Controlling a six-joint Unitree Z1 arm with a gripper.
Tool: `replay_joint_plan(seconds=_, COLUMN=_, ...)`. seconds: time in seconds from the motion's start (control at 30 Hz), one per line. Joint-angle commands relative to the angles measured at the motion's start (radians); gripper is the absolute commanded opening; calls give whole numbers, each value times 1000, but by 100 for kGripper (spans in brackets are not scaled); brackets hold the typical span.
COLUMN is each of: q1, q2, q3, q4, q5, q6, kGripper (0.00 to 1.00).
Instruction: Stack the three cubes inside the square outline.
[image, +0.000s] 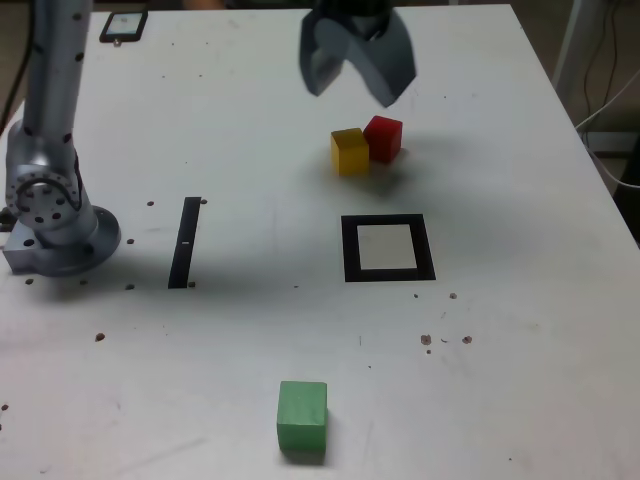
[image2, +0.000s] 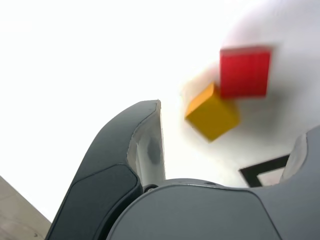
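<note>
Green cube: near side of the tabletop (image: 520, 350), alone, nearer than the outline and toward the exterior view's left (image: 302, 416).
Square outline: flat, mid-scene, pale centre bare, no cube inside (image: 388, 248).
Yellow cube: far side of the outline (image: 350, 153), touching or almost touching the red cube (image: 384, 139), which sits just to the exterior view's right.
Claw: above the far part of the scene, fingers spread wide, nothing between them (image: 355, 94).
Stack: not begun; picking a first cube looks like the step in hand.
Pair risk: a finger lowered between red and yellow could land on a top face or shove the neighbour away, since there is little or no gap.
Grip risk: the two cubes sit at different angles, so a misaligned claw could catch corners and twist its cube.
Placing risk: an off-centre first cube could overlap the black border and leave the stack leaning.
</note>
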Motion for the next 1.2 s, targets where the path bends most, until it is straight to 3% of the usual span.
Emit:
replay_joint_plan(seconds=0.0, q1=12, q2=42, q3=-48, q4=12, q5=-1, q6=13, kGripper=92)
replay_joint_plan(seconds=0.23, q1=67, q2=146, q3=-139, q4=13, q5=-43, q6=46, kGripper=91)
replay_joint_plan(seconds=0.4, q1=78, q2=195, q3=-144, q4=-1, q5=-52, q6=50, kGripper=91)
replay_joint_plan(seconds=0.53, q1=80, q2=204, q3=-125, q4=-20, q5=-68, q6=49, kGripper=91)
replay_joint_plan(seconds=0.77, q1=80, q2=188, q3=-34, q4=-92, q5=-129, q6=48, kGripper=91)
replay_joint_plan(seconds=1.17, q1=80, q2=154, q3=33, q4=-158, q5=-125, q6=39, kGripper=85)
